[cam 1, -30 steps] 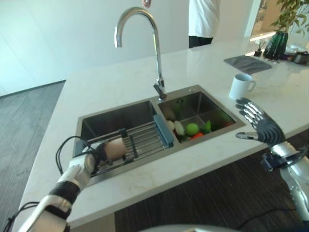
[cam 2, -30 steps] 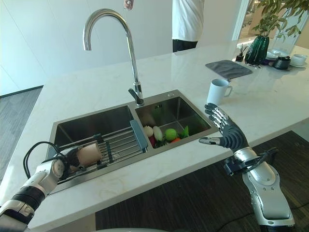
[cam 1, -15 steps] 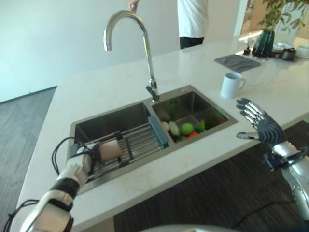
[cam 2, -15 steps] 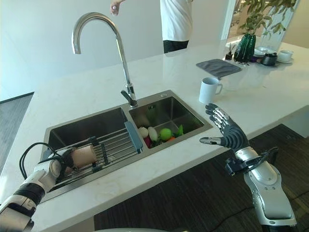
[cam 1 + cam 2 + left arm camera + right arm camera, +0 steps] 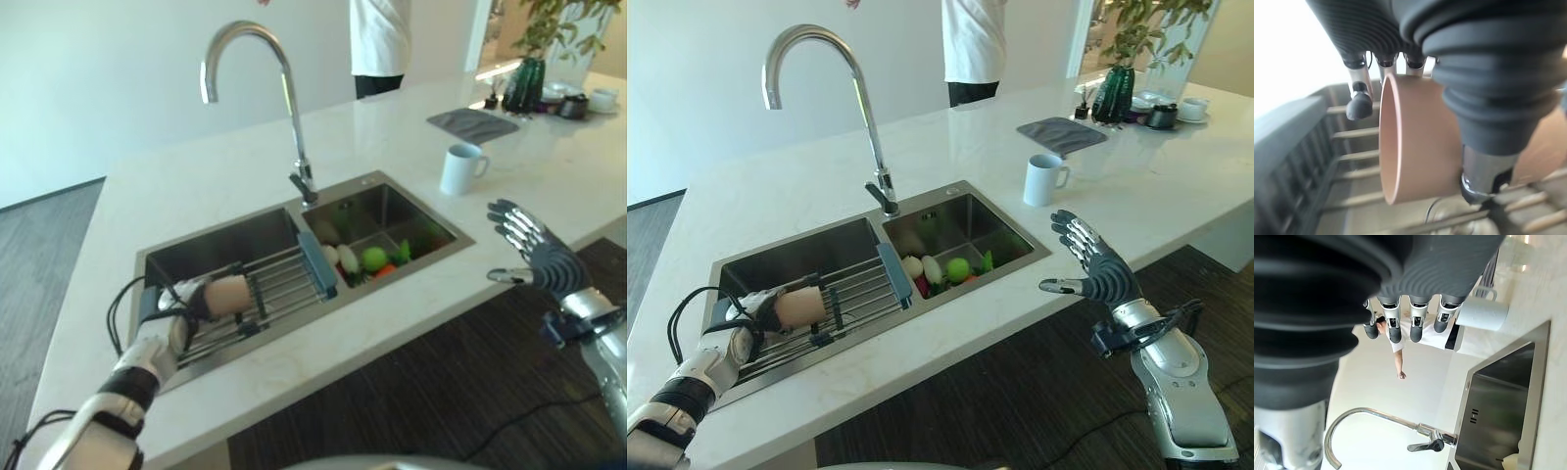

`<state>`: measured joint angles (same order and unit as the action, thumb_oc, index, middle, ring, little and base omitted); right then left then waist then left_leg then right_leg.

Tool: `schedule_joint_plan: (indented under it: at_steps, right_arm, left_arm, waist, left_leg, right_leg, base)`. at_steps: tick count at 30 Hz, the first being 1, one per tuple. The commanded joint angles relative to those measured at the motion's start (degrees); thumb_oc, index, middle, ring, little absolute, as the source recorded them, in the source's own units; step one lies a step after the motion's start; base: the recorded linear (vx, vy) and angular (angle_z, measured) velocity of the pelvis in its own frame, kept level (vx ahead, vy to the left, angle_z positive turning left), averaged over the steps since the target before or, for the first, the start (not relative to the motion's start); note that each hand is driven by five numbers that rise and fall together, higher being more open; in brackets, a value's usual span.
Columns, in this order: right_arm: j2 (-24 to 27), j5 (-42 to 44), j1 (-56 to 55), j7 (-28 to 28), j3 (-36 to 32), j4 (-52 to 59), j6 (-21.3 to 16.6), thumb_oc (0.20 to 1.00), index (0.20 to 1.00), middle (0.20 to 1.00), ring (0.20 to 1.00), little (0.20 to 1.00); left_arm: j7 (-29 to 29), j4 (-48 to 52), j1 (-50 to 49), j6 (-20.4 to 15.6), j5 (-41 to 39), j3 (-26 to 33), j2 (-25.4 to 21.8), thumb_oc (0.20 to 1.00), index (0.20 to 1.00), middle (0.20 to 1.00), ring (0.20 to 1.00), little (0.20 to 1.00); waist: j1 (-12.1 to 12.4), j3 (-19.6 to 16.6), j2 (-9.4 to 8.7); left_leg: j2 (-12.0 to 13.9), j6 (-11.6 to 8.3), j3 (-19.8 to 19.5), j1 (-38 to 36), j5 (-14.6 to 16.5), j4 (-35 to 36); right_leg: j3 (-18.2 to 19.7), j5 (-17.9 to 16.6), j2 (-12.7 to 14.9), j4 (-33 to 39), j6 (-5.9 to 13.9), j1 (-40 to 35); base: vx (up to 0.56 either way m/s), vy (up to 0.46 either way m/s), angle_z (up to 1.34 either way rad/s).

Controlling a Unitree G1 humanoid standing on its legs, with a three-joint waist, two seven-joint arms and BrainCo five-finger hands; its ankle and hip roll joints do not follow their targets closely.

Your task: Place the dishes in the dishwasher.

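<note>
while the head camera swings a touch, nothing on the counter has really moved in the last second
sink (image 5: 147, 269): largest container, 2 basins; the left one is bridged by a drying rack (image 5: 279, 284) of metal bars, and the tall faucet (image 5: 284, 88) rises behind the divider
change: the left hand (image 5: 186, 305) has just closed its fingers round a tan cup (image 5: 227, 294), which lies on its side, and has lifted it only slightly up the rack, so the grasp looks fresh and the carry-off not yet begun
task read: my judgement, step 1 of many; no dishwasher is in sight
right basin (image 5: 1014, 235): holds vegetables, a green round one (image 5: 959, 269), pale ones and something red
right hand (image 5: 1095, 269): released, fingers spread flat, hovering off the counter's front edge, idle
white mug (image 5: 460, 168): upright on the counter, well apart from the sink, contents hidden
far corner: a dark mat (image 5: 1061, 135), a green vase (image 5: 1117, 93), small cups; a person (image 5: 970, 44) stands beyond
</note>
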<state>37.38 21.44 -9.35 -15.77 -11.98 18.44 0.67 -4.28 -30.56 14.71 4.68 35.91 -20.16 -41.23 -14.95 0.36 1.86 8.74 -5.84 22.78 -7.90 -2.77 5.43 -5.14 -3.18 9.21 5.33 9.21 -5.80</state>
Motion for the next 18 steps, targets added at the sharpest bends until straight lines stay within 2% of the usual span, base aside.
schedule_joint_plan:
  at_steps: [1,5,10,11,14,18]
  right_arm:
    - [-0.5,1.0,4.2,2.4,-2.1,0.5,-3.9,1.000,1.000,1.000,1.000,1.000]
    - [-1.0,0.8,4.2,3.6,-1.8,0.6,-4.3,1.000,1.000,1.000,1.000,1.000]
    - [-2.3,0.3,3.2,4.6,-1.9,1.1,-4.5,1.000,1.000,1.000,1.000,1.000]
    - [-2.8,-0.1,3.2,4.9,-1.6,1.0,-5.0,1.000,1.000,1.000,1.000,1.000]
    - [-3.6,-0.2,3.2,5.6,-1.1,1.6,-5.1,1.000,1.000,1.000,1.000,1.000]
    - [-4.8,-0.5,2.2,6.7,-1.3,3.0,-5.8,1.000,1.000,1.000,1.000,1.000]
  left_arm:
    - [-4.5,6.5,4.8,-2.9,-5.0,6.2,-5.6,0.200,0.200,0.200,0.200,0.200]
    - [-6.9,13.4,1.6,-4.8,-7.0,8.8,-6.6,0.200,0.200,0.200,0.200,0.200]
    - [-8.0,21.7,-2.8,-9.9,-9.2,14.0,-6.3,0.200,0.200,0.200,0.200,0.200]
    - [-9.6,24.4,-4.1,-11.9,-10.1,15.5,-6.1,0.200,0.200,0.200,0.200,0.200]
    - [-11.7,29.2,-5.3,-14.7,-13.6,19.2,-5.5,0.200,0.200,0.200,0.200,0.200]
    - [-11.3,34.9,-8.4,-15.4,-22.9,24.7,-3.7,0.200,0.200,0.200,0.200,0.200]
  waist:
    - [1.4,1.5,-0.87]
    - [2.9,1.8,-1.02]
    - [4.6,1.9,-1.27]
    - [5.1,1.9,-1.35]
    - [6.1,1.9,-1.56]
    - [7.2,2.0,-1.84]
  left_leg:
    - [5.9,-1.12,-2.1,-3.2,3.2,-0.4]
    - [5.9,-1.26,-3.5,-2.9,3.1,-0.4]
    - [5.7,-1.37,-4.9,-2.5,3.1,-0.4]
    - [5.6,-1.40,-5.4,-2.3,3.2,-0.4]
    - [5.3,-1.38,-6.3,-2.1,3.3,-0.4]
    - [5.1,-1.38,-7.3,-1.6,3.3,-0.4]
  right_leg:
    - [-2.8,0.0,4.3,-0.3,3.74,-0.7]
    - [-4.1,0.3,4.5,-0.3,3.68,-1.3]
    - [-5.6,0.4,4.9,-0.3,3.71,-1.8]
    - [-6.0,0.4,5.0,-0.3,3.68,-1.9]
    - [-6.6,0.6,5.1,-0.3,3.66,-2.1]
    - [-7.2,0.8,5.1,-0.4,3.51,-2.2]
  base:
    - [-0.01,-0.004,0.13]
    - [-0.02,0.008,0.15]
    - [0.00,0.003,0.18]
    - [-0.03,-0.004,0.18]
    - [-0.02,-0.017,0.13]
    - [-0.02,-0.052,0.11]
